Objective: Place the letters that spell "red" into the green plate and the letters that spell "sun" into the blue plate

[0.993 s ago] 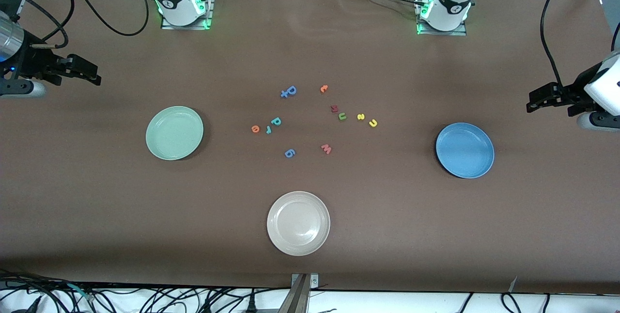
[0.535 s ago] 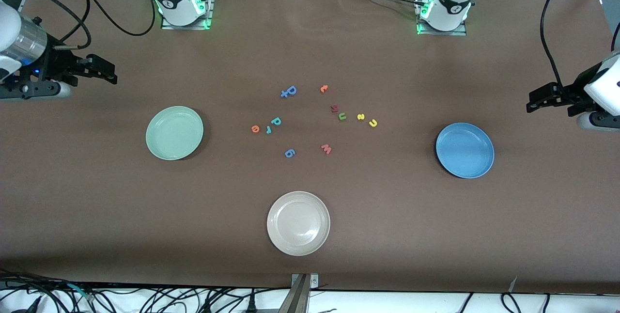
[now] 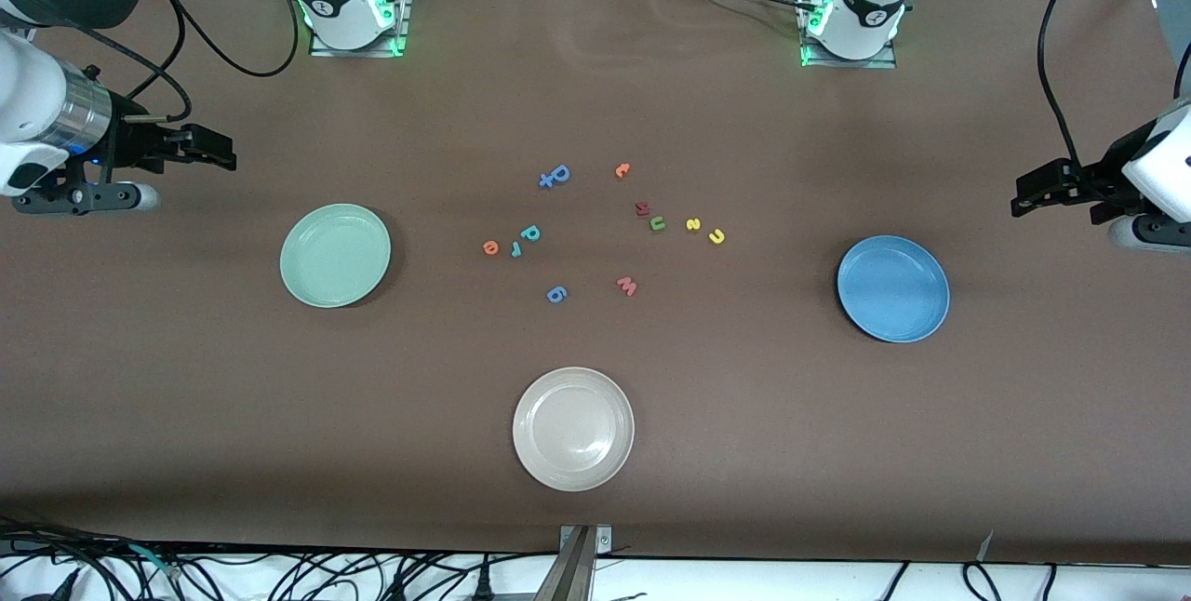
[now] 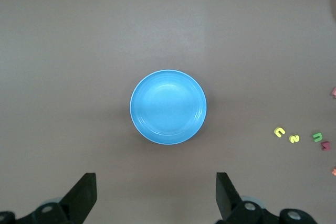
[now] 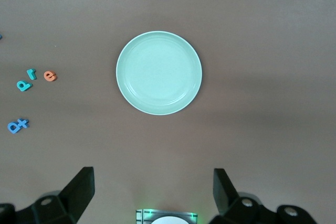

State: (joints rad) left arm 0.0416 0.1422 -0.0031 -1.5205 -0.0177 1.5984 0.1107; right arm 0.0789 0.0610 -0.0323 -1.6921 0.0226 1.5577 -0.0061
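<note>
The letters that spell "red" (image 3: pixel 512 241) and "sun" (image 3: pixel 687 227) lie loose mid-table between green plate (image 3: pixel 335 255) and blue plate (image 3: pixel 893 288), likely light, soft foam best pinched across flat edges, while the left gripper (image 3: pixel 1022 196) and right gripper (image 3: pixel 221 154) hang open, empty, above the table's ends.

You have a plain matte brown table cover (image 3: pixel 744 452) under everything. The round shallow plate toward the right arm's end is pale mint green (image 3: pixel 335 255), the one toward the left arm's end is medium blue (image 3: pixel 893 288), and the one nearest the front camera is cream white (image 3: pixel 573 429) (none carries any pattern). Your small foam letters: an orange round one (image 3: pixel 490 247), two teal ones (image 3: pixel 530 233) (image 3: pixel 516 249), three periwinkle-blue ones (image 3: pixel 555 176) (image 3: pixel 555 294), an orange curled one (image 3: pixel 622 170), a dark red one (image 3: pixel 641 208), a green arch (image 3: pixel 657 224), a yellow "s" (image 3: pixel 692 224), a yellow arch (image 3: pixel 715 236) and a salmon "w" (image 3: pixel 626 285).
</note>
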